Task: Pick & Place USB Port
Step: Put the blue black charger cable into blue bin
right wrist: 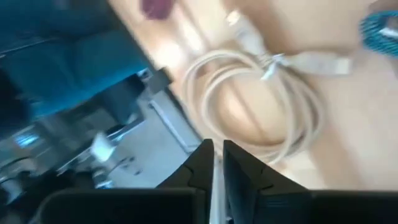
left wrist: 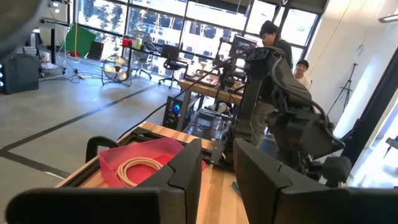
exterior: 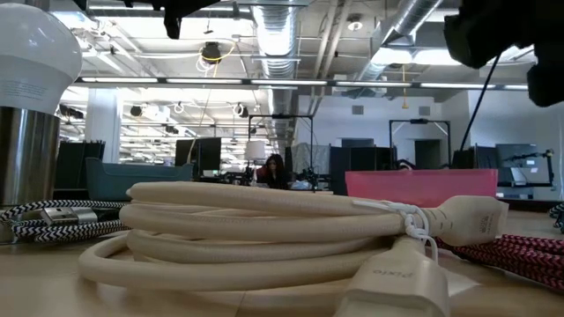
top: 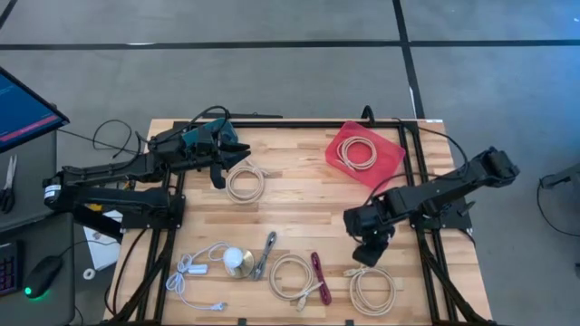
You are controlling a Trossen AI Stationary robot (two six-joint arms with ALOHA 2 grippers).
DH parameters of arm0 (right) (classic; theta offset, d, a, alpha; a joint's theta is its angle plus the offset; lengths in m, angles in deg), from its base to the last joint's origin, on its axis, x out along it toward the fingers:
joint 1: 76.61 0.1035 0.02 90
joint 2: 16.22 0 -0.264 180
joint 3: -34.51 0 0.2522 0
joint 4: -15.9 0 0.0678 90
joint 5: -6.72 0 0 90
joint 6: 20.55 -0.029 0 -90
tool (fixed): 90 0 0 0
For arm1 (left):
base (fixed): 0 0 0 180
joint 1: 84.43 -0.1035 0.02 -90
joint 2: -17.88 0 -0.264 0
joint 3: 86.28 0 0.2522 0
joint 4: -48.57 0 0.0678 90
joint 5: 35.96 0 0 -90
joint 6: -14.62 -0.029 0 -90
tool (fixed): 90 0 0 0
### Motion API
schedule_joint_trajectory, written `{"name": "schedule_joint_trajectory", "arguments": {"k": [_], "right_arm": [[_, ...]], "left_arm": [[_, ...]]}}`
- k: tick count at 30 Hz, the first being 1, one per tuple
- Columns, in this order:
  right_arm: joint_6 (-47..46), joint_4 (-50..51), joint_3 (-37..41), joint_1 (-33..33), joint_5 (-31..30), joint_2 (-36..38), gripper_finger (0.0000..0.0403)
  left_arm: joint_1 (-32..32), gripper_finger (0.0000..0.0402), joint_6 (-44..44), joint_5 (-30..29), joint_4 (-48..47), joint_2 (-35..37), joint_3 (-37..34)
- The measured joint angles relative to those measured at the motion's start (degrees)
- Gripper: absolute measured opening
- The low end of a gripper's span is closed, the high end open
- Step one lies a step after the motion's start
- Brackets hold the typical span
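Several coiled beige USB cables lie on the wooden table. One coil point(top: 372, 290) point(right wrist: 249, 106) lies flat near the front right, and my right gripper point(top: 367, 256) point(right wrist: 217, 163) hangs just above and behind it, tilted down, its fingers almost together with nothing between them. Another coil point(top: 356, 152) point(left wrist: 140, 169) rests inside the red tray point(top: 385, 163) at the back right. My left gripper point(top: 237, 149) point(left wrist: 217, 155) waits at the back left, level and open, empty, next to a third coil point(top: 245, 181).
Near the front edge lie a beige coil point(top: 292, 276) point(exterior: 264, 238), a red braided cable point(top: 319, 276), a black-and-white braided cable, a white bulb point(top: 236, 260) and a white charger with its cord point(top: 195, 270). People stand in the room beyond the table.
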Motion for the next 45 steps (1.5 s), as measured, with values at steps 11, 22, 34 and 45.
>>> {"name": "schedule_joint_trajectory", "arguments": {"k": [11, 22, 34, 45], "right_arm": [[6.7, 3.4, 0.0, 0.1, -11.7, 0.1, 0.0069], [16.3, 12.6, 0.0, 2.4, -22.7, 0.1, 0.0096], [25.6, 14.6, 0.0, 4.0, -32.9, 0.1, 0.0162], [23.5, 9.1, 7.3, 3.9, -31.3, 0.1, 0.0237]], "left_arm": [[0.0, 0.0092, 0.0, 0.0, 0.0, 0.0, 0.0], [0.0, 0.0092, 0.0, 0.0, -0.2, 0.0, 0.0], [0.0, 0.0092, 0.0, 0.0, -0.9, 0.0, 0.0], [0.0, 0.0092, 0.0, 0.0, -3.3, 0.0, 0.0]]}}
